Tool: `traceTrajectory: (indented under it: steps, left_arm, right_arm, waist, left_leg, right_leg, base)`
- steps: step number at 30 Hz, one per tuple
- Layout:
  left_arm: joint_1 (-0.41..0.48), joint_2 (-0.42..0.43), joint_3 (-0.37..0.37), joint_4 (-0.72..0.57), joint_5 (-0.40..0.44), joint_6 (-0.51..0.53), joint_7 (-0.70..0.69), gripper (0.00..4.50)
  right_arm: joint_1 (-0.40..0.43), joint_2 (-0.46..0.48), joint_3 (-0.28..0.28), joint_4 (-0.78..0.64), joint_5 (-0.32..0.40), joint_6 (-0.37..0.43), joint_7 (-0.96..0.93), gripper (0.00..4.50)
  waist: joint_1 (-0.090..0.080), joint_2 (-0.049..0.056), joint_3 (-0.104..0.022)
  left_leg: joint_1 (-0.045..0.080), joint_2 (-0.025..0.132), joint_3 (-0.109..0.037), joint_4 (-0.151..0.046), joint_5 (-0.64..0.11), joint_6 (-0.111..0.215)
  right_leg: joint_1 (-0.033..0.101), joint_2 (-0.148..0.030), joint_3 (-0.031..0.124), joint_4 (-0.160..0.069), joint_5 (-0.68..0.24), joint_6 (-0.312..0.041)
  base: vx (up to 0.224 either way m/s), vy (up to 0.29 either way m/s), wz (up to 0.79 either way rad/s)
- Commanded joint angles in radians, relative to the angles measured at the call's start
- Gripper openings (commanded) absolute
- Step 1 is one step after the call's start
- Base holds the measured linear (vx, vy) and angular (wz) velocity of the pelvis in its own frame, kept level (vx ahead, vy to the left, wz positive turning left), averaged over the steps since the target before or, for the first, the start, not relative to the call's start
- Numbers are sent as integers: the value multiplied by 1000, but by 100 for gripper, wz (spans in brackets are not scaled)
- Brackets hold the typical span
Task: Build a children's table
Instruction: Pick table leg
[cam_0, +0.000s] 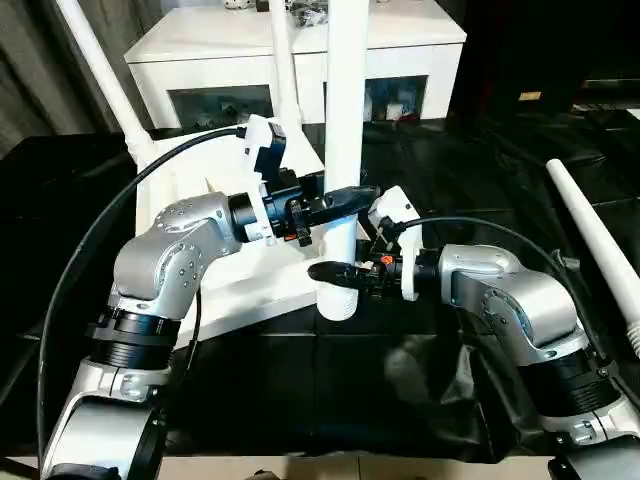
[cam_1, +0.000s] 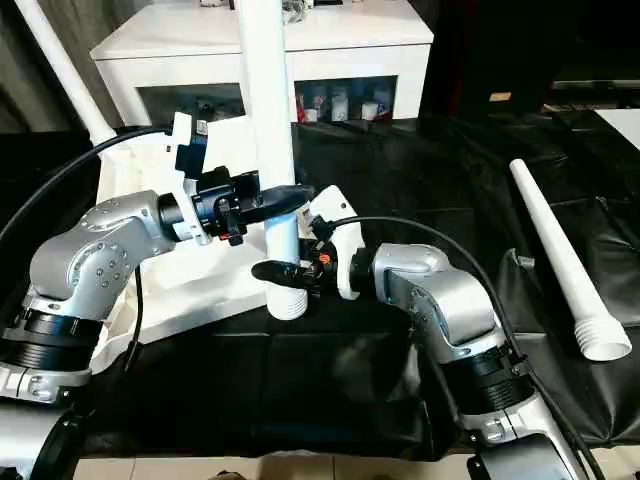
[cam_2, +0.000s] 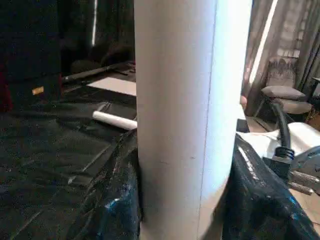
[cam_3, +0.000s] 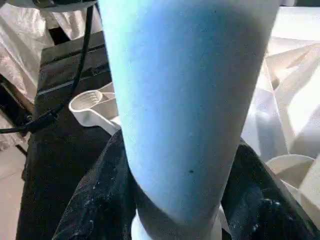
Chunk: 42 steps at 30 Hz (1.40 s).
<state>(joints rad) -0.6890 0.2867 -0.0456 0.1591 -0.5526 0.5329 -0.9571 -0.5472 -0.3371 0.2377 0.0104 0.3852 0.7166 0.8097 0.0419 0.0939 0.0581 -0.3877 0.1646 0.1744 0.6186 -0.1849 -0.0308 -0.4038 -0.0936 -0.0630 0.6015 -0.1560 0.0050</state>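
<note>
While seating upright leg (cam_0: 345, 110) in near corner socket (cam_0: 338, 300) of tabletop (cam_0: 200, 260), best to keep tube plumb, press straight down, twist only w/ both grips firm; any lean likely to bind at socket rim. Worth checking base fully home before letting go.

Left gripper (cam_0: 345, 200) clamped on leg mid-height, fingers either side of tube, touching it per left wrist view. Right gripper (cam_0: 335, 272) lower, just above leg's free lower end, fingers hugging tube both sides per right wrist view; reads as clamped on, though poss. not at full squeeze yet. Leg thus between both sets of jaws, left above right.

Tabletop upside down on black sheet (cam_1: 400, 200), two more legs (cam_0: 100, 70) already standing at far corners. Fourth leg (cam_1: 560, 260) lying loose on sheet, well apart to right, not yet fitted.
</note>
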Motion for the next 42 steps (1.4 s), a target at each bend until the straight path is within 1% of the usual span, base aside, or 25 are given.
traceTrajectory:
  steps: [1,5,6,7,8,10,11,12,13,14,15,16,17,18,20,21,23,24,28,29,30,33,36,41,42]
  left_arm:
    - [-13,22,23,42,53,-3,66,251]
    - [-7,20,37,45,47,-6,75,288]
    - [1,26,50,45,44,-10,80,295]
    - [1,27,51,50,49,-16,85,295]
    - [-1,32,57,78,83,-56,117,309]
    - [-7,35,58,104,108,-73,148,322]
    - [-5,51,36,137,161,-115,171,331]
    - [14,71,-31,160,247,-174,184,331]
    - [25,82,-70,170,295,-207,189,331]
    - [42,97,-146,193,383,-268,204,331]
    - [55,98,-200,206,432,-303,205,331]
    - [55,98,-200,206,432,-303,205,331]
    - [75,67,-268,228,463,-312,194,331]
    - [80,49,-280,239,463,-307,188,314]
    - [73,5,-299,288,478,-278,230,297]
    - [67,-22,-310,323,491,-253,255,294]
    - [68,-28,-315,333,497,-252,251,282]
    - [73,-33,-317,338,499,-244,242,266]
    - [77,-28,-312,356,508,-251,234,239]
    - [64,-19,-310,400,538,-280,258,224]
    - [57,-17,-309,423,550,-293,271,224]
    - [45,-3,-304,447,551,-262,266,190]
    - [46,12,-299,443,544,-226,240,170]
    - [50,22,-276,429,518,-177,196,124]
    - [47,18,-267,433,506,-176,186,114]
  right_arm:
    - [-1,1,-37,9,-13,-19,-32,189]
    - [-3,5,-62,24,-21,-30,-66,187]
    - [-5,10,-109,46,-32,-47,-125,187]
    - [-6,11,-115,49,-33,-50,-133,187]
    - [-8,13,-154,68,-43,-63,-183,186]
    - [-9,13,-170,77,-50,-71,-205,186]
    - [-12,8,-200,102,-73,-99,-258,186]
    - [-11,-7,-213,127,-106,-138,-301,186]
    - [-10,-16,-218,140,-124,-159,-324,186]
    - [-6,-31,-225,157,-148,-181,-349,186]
    - [0,-42,-227,161,-154,-182,-349,186]
    - [0,-42,-227,161,-154,-182,-349,186]
    - [17,-62,-227,155,-164,-183,-337,186]
    - [23,-68,-228,153,-168,-187,-333,186]
    - [34,-75,-237,141,-167,-184,-327,186]
    - [41,-80,-243,125,-162,-174,-324,186]
    - [46,-84,-240,117,-162,-174,-321,186]
    - [53,-90,-235,105,-163,-176,-319,186]
    - [63,-93,-231,92,-162,-176,-315,186]
    - [71,-96,-223,86,-167,-177,-308,186]
    - [74,-96,-219,83,-170,-179,-305,186]
    - [79,-95,-215,74,-167,-174,-295,186]
    - [83,-98,-211,67,-166,-171,-288,186]
    - [90,-105,-207,58,-162,-164,-273,186]
    - [90,-105,-207,58,-163,-163,-269,186]
  waist:
    - [0,-14,-78]
    - [-3,-15,-79]
    - [-4,-10,-80]
    - [-5,-11,-80]
    - [-6,-4,-80]
    - [-9,-7,-81]
    - [-9,2,-81]
    - [-12,-5,-82]
    - [-11,-3,-83]
    - [-12,-1,-81]
    - [-14,-4,-82]
    - [-13,-4,-82]
    - [-11,5,-86]
    - [-10,1,-87]
    - [-11,8,-87]
    - [-13,6,-89]
    - [-16,4,-86]
    - [-20,3,-85]
    - [-30,9,-82]
    - [-35,13,-80]
    - [-41,11,-79]
    - [-48,13,-80]
    - [-53,16,-78]
    - [-63,13,-77]
    - [-62,16,-78]
  left_leg:
    - [19,45,-18,-78,-228,2]
    - [18,44,-18,-78,-223,-2]
    - [17,45,-19,-77,-215,-3]
    - [17,45,-18,-78,-215,-3]
    - [20,43,-18,-77,-217,-5]
    - [20,41,-18,-77,-227,-8]
    - [20,41,-20,-77,-229,-11]
    - [19,40,-20,-78,-229,-13]
    - [19,42,-23,-79,-230,-12]
    - [19,44,-25,-79,-234,-12]
    - [19,42,-21,-78,-233,-11]
    - [20,42,-19,-77,-231,-10]
    - [17,41,-19,-75,-210,-1]
    - [18,43,-17,-72,-199,7]
    - [16,42,-16,-71,-202,17]
    - [12,42,-18,-71,-200,26]
    - [9,40,-19,-70,-203,42]
    - [8,39,-19,-70,-213,48]
    - [14,39,-18,-70,-257,46]
    - [14,38,-20,-72,-272,43]
    - [14,36,-20,-72,-291,41]
    - [14,39,-25,-76,-314,30]
    - [13,39,-25,-77,-325,32]
    - [10,37,-25,-76,-325,39]
    - [12,38,-25,-75,-322,40]
  right_leg:
    - [48,-47,37,-63,-274,-220]
    - [49,-47,37,-63,-265,-218]
    - [49,-46,37,-62,-252,-220]
    - [48,-46,37,-62,-247,-221]
    - [46,-44,36,-63,-241,-221]
    - [49,-43,35,-64,-242,-215]
    - [49,-43,33,-64,-244,-213]
    - [50,-42,33,-65,-242,-206]
    - [49,-43,33,-66,-243,-200]
    - [48,-43,32,-71,-253,-184]
    - [49,-44,34,-69,-250,-183]
    - [50,-44,36,-69,-247,-186]
    - [53,-46,36,-65,-222,-197]
    - [51,-45,36,-65,-187,-211]
    - [54,-45,34,-65,-156,-233]
    - [60,-46,33,-63,-135,-242]
    - [62,-46,31,-66,-144,-249]
    - [64,-47,30,-68,-177,-244]
    - [55,-44,28,-79,-289,-220]
    - [53,-42,26,-82,-310,-212]
    - [52,-39,24,-86,-331,-197]
    - [52,-42,24,-85,-347,-190]
    - [50,-43,24,-86,-342,-202]
    - [52,-45,23,-86,-355,-203]
    - [50,-46,23,-86,-358,-204]
  base:
    - [0,0,0]
    - [0,0,0]
    - [0,0,0]
    - [0,0,0]
    - [0,0,0]
    - [0,0,0]
    - [0,0,0]
    - [0,0,0]
    - [0,0,0]
    - [0,0,0]
    - [0,0,0]
    - [0,0,0]
    - [0,0,0]
    - [0,0,0]
    - [0,0,0]
    - [0,0,0]
    - [0,0,0]
    - [0,0,0]
    - [0,0,0]
    - [0,0,0]
    - [0,0,0]
    - [0,0,0]
    - [0,0,0]
    - [0,0,0]
    - [0,0,0]
